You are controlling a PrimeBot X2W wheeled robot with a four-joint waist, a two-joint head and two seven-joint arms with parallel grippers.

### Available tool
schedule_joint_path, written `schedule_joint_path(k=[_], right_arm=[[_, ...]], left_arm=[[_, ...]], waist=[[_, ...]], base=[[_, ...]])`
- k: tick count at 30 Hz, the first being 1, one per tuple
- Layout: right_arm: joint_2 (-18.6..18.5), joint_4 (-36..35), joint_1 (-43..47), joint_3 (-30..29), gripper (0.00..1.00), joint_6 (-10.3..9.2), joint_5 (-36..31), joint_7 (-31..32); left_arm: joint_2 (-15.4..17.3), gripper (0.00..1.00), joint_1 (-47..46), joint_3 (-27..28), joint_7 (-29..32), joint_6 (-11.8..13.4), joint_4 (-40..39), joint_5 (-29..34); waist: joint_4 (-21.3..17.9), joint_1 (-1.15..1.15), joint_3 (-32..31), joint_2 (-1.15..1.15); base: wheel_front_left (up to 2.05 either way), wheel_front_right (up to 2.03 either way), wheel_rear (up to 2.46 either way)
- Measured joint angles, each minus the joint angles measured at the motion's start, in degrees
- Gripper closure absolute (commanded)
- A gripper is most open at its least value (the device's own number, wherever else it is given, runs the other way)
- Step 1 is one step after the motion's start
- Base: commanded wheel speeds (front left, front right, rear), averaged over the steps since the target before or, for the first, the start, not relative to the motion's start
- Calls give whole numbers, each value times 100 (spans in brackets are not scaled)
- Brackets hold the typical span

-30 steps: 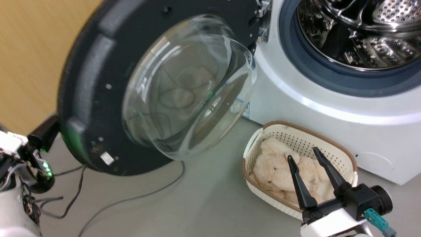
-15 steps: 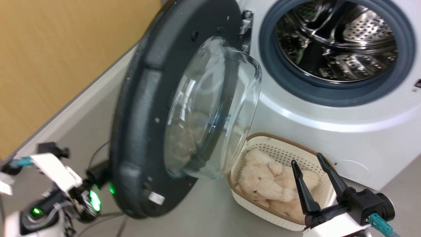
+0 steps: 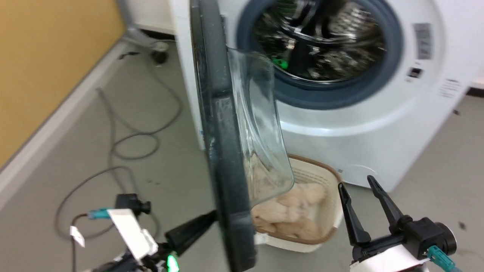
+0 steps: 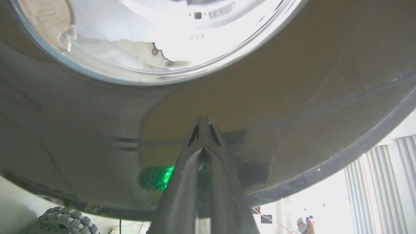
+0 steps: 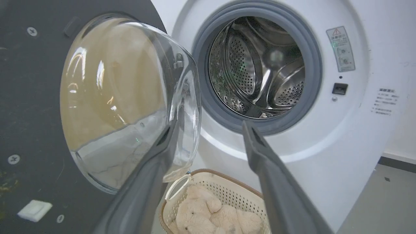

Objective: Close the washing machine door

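The washing machine door [image 3: 221,143] stands about half open, edge-on in the head view, hinged at the left of the washing machine [image 3: 378,124], its glass bowl [image 3: 261,151] near a cream basket [image 3: 329,204] on the floor [image 3: 170,170]. The left gripper [image 4: 204,125], jaws closed on nothing, touches the door's dark outer face; the right gripper [image 3: 355,183] hovers beside the basket, jaws open and empty.
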Motion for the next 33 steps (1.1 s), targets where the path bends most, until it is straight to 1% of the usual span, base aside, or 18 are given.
schedule_joint_path(k=[4, 9, 14, 18, 26, 30, 33], right_arm=[[3, -23, -3, -16, 0, 0, 0, 0], [7, -56, -17, -25, 0, 0, -5, 0], [8, -115, -34, -42, 0, 0, -7, 0], [8, -151, -87, -40, 0, 0, 49, 0], [8, -177, -152, -7, 0, 0, 209, 1], [7, -189, -208, 22, 0, 0, 275, 0], [8, -191, -219, 36, 0, 0, 299, 0]], left_arm=[[-1, 100, 85, -455, -433, -38, -41, -132], [0, 100, 64, -920, -985, -202, 83, -302], [-5, 100, -253, -1326, -1688, -345, 358, -448], [-7, 100, -659, -1506, -2414, -476, 680, -558], [-12, 100, -1661, -1795, -3909, -624, 1491, -657], [-12, 100, -2199, -1863, -4388, -687, 1848, -716], [-20, 100, -2514, -1907, -4624, -727, 2067, -757]], waist=[[-411, 0, 53, 0], [-966, 0, 161, 0], [-1541, 0, 319, 0], [-1999, 0, 466, 0], [-2795, 0, 758, 0], [-3099, 0, 893, 0], [-3265, 0, 971, 0]], base=[[0, 0, 0], [0, 0, 0], [0, 0, 0], [0, 0, 0], [0, 0, 0], [0, 0, 0], [0, 0, 0]])
